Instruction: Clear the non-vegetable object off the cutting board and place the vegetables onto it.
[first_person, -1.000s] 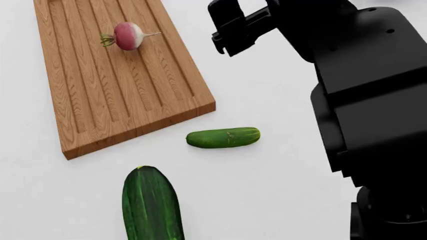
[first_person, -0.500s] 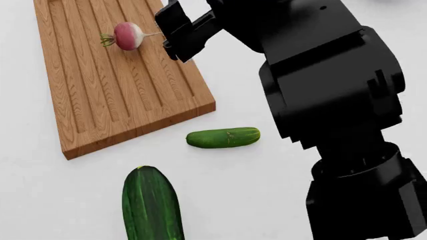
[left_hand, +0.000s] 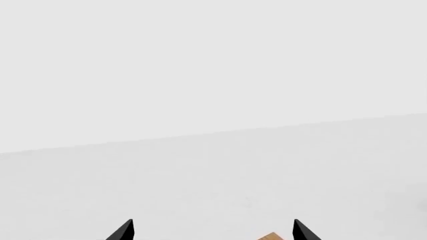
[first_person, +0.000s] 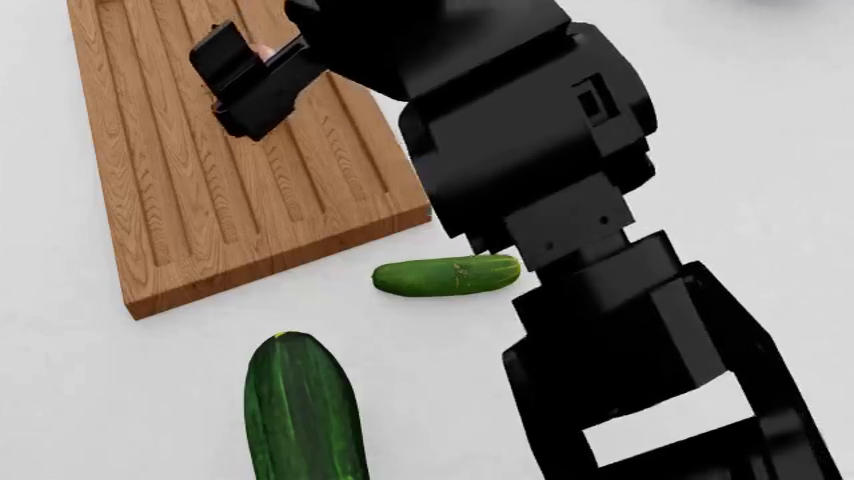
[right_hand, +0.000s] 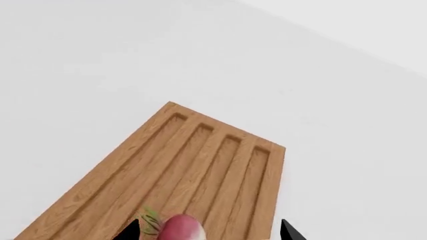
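The cutting board (first_person: 187, 200) lies at the upper left of the head view, and its grooved top shows in the lower left and middle of the right wrist view (right_hand: 213, 165). The radish-like bulb (right_hand: 181, 229) lies on it, between the spread fingertips of my right gripper (right_hand: 209, 231), which is open and touches nothing. In the head view the right gripper (first_person: 247, 85) hangs over the board and hides the bulb. The small cucumber (first_person: 447, 275) lies on the white table just off the board's near corner. The large cucumber (first_person: 304, 410) lies nearer me. My left gripper (left_hand: 212, 232) is open and empty, with a board corner (left_hand: 270, 236) just below it.
My black right arm (first_person: 561, 200) crosses the right half of the head view and hides the table behind it. The table is plain white all round the board and the cucumbers. No other objects show.
My right arm has swung left from beside the board to over it. The gripper now covers the bulb in the head view. The bulb, board and cucumbers have not moved.
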